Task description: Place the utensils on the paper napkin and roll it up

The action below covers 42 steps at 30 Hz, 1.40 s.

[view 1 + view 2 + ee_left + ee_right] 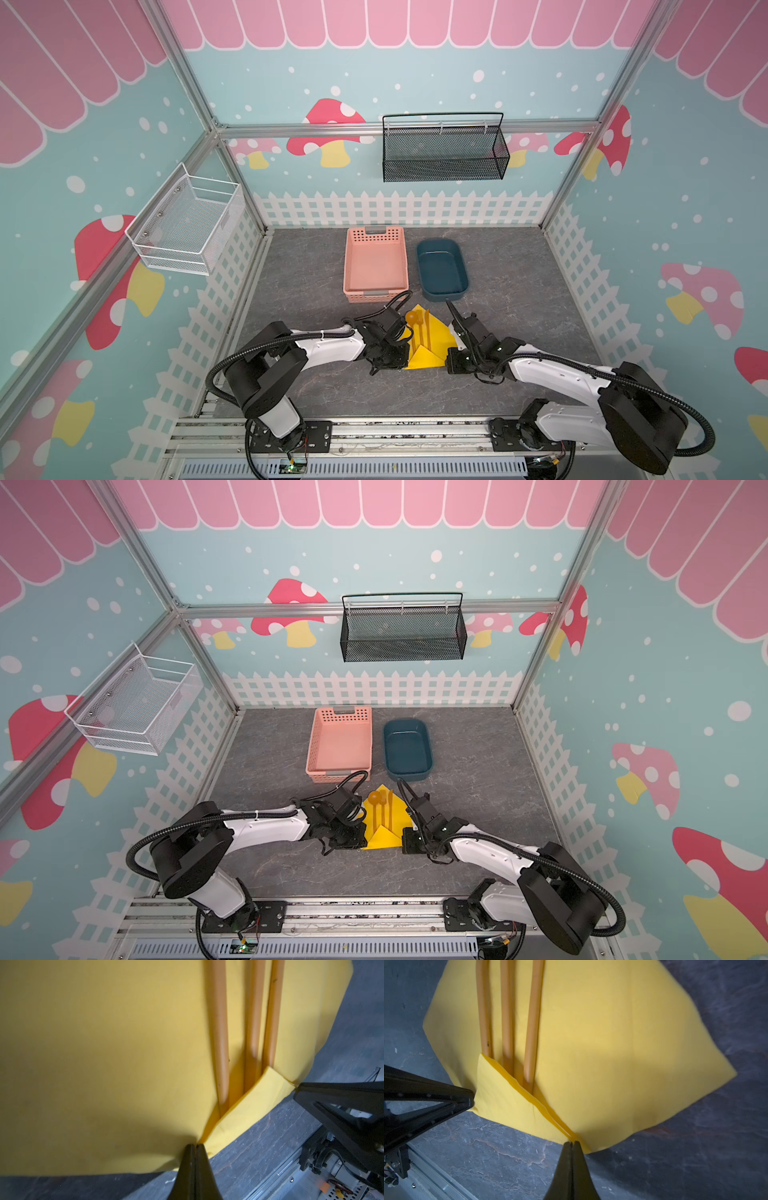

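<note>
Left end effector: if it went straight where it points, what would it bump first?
The paper napkin; the shut left end effector sits right at its folded edge, seemingly touching. The utensils lie just beyond.

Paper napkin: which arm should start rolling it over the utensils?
Left, probably. The left gripper is shut at the fold's end near the utensils; the right gripper faces wider bare paper napkin.

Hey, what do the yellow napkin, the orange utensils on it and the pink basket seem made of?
Paper napkin: thin matte paper, it seems; it holds a crisp fold and shows no shine.
Utensils: probably wood, smooth rounded handles with small dark specks like knots; moulded plastic cannot be ruled out.
Pink basket: rigid plastic, matte, with moulded rows of holes in its wall.
</note>
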Motion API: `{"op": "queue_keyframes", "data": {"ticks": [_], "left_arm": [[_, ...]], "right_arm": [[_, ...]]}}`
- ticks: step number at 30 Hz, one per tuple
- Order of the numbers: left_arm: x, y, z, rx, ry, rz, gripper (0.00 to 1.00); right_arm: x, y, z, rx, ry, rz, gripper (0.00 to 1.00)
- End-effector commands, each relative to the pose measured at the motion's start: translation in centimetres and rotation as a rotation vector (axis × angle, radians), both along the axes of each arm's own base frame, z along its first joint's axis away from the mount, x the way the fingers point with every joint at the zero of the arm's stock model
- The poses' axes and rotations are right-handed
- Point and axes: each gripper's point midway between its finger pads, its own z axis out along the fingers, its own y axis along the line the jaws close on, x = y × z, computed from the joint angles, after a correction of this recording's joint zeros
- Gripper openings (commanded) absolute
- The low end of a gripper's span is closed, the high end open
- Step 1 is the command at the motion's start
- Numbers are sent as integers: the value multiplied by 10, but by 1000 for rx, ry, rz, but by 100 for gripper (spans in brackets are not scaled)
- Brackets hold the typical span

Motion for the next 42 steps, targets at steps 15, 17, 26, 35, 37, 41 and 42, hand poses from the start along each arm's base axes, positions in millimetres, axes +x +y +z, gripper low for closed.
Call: {"op": "queue_keyframes", "data": {"ticks": [15,17,26,35,37,41,42], "left_arm": [[9,-3,30,28,-41,-30,0],[8,-5,33,16,-37,-26,0],[0,-3,25,29,-3,-29,0],[-12,9,-9,105,65,-53,0],[-13,17,-17,145,67,-46,0],[-11,19,-17,162,60,-43,0],[-10,17,-13,154,52,-43,0]], "right_arm": [[-11,8,-13,15,101,26,3],[-11,9,-12,25,102,21,3],[-12,8,-18,11,118,20,3],[-12,7,-19,5,118,21,3],[-12,6,-19,4,118,18,3],[-13,5,-19,2,117,15,3],[-13,6,-19,3,117,16,3]]}}
